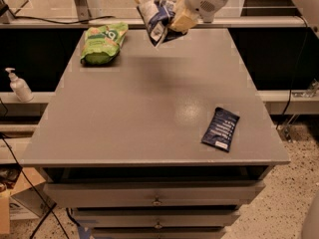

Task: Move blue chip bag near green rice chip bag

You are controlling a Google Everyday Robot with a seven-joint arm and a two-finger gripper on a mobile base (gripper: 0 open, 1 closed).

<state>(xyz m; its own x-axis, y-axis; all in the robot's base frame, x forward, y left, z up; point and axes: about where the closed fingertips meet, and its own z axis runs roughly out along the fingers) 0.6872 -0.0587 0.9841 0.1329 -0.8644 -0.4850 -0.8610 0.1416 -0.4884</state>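
Crinkled foil, dark blue with large white patches, makes up the puffy blue chip bag (pixel 158 15), which hangs tilted in the air over the far edge of the table (pixel 124 113), clear of the surface. The gripper (pixel 177 22), with cream-coloured fingers under a rounded white wrist, is clamped on the bag's right side. The green rice chip bag (pixel 102 43) lies plump and glossy at the far left corner, bright green with a round white logo, close to the left and back edges. Bare tabletop separates the 2 bags. The table is a smooth, matte grey slab with a faint glare spot. A flat dark-blue packet (pixel 221 128) with white text lines rests near the front right edge, well apart from both bags. Grey drawers (pixel 154 195) sit below, and a white pump bottle (pixel 19 86) stands on a ledge to the left.
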